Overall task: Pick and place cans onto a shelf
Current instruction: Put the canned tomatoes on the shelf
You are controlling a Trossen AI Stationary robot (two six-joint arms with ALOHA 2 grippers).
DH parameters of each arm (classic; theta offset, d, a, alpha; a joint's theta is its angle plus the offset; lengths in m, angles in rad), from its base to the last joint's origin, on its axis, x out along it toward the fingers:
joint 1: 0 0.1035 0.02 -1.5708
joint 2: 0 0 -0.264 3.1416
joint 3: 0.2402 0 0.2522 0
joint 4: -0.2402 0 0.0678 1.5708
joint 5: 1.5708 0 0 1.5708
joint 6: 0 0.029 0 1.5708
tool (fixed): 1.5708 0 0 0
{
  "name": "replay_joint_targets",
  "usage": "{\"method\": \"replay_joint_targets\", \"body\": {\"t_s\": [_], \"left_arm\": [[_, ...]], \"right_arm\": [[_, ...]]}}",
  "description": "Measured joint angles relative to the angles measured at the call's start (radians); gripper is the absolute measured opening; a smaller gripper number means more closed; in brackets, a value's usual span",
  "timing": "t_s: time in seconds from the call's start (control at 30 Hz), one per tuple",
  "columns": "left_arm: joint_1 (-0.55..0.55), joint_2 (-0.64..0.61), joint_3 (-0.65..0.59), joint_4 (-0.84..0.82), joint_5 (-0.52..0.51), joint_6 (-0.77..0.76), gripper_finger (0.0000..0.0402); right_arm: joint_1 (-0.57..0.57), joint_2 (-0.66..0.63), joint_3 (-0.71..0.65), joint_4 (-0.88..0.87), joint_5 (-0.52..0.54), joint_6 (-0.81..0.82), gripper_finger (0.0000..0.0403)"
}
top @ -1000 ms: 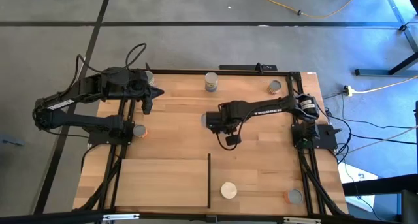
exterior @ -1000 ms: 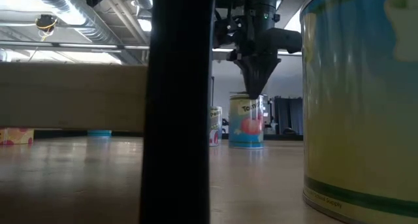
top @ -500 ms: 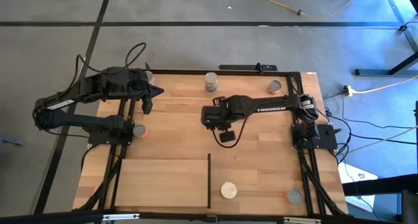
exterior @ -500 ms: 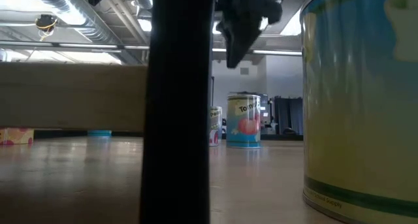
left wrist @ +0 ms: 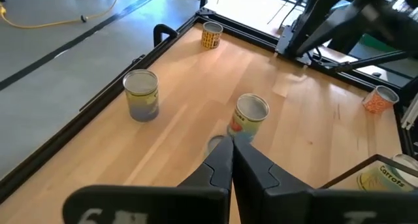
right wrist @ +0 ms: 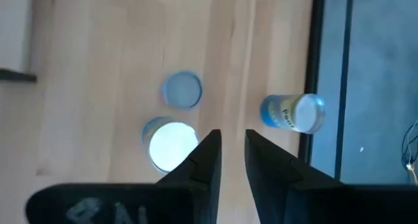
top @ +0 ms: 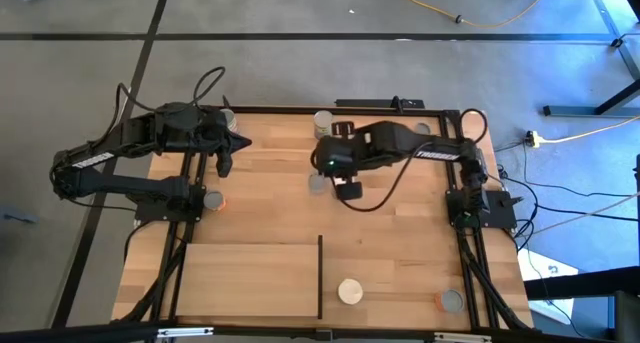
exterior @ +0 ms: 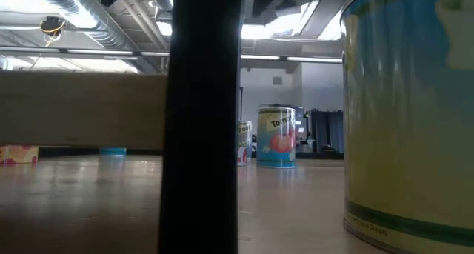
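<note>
As things stand: you are at the pick step. The right gripper [right wrist: 232, 136] holds nothing, and I judge most of the cans are not yet placed.
Nearest, shelf: the shelf [top: 250, 278] lies at the near edge of the table [top: 400, 233]. Its panel is bare, with the black divider [top: 320, 275] upright along its right edge.
Nearest, can: a cream-topped can [top: 350, 291] stands just beside the divider, on the side away from the panel. You cannot tell from here whether that spot counts as shelf.
Near right corner: an orange-sided can [top: 451, 301] stands upright, well apart from both arms.
Middle, target: the centre can [top: 318, 181] stands upright on bare wood, just beside the right gripper and not between its fingers.
Right arm pose: it reaches from its base across the far half of the table. The wrist points down at a slant, and the fingers are parted by a narrow gap.
Next move, my judgement: centre the fingers over one can, spread them wider than its body, then lower them around it.
Far edge: the far-edge can [top: 322, 120] stands beside the table's black frame, near the right arm.
Far left, waiting arm: the left gripper [left wrist: 230, 152] has its fingers pressed together on nothing. It hangs over the far-left part of the table.
</note>
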Motion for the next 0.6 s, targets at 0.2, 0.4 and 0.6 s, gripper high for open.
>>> {"method": "replay_joint_targets", "body": {"t_s": [0.2, 0.4, 0.6], "left_arm": [[0.0, 0.006, 0.0, 0.002, -0.048, -0.048, 0.0], [0.0, 0.085, 0.0, 0.011, 0.027, -0.016, 0.0], [-0.006, 0.206, 0.0, 0.054, 0.145, 0.131, 0.0]], "right_arm": [[0.001, -0.065, 0.014, -0.063, -0.008, 0.013, 0.0071], [0.013, -0.123, 0.029, -0.11, -0.023, 0.055, 0.0071], [0.015, -0.205, 0.031, -0.11, -0.053, 0.096, 0.0071]]}}
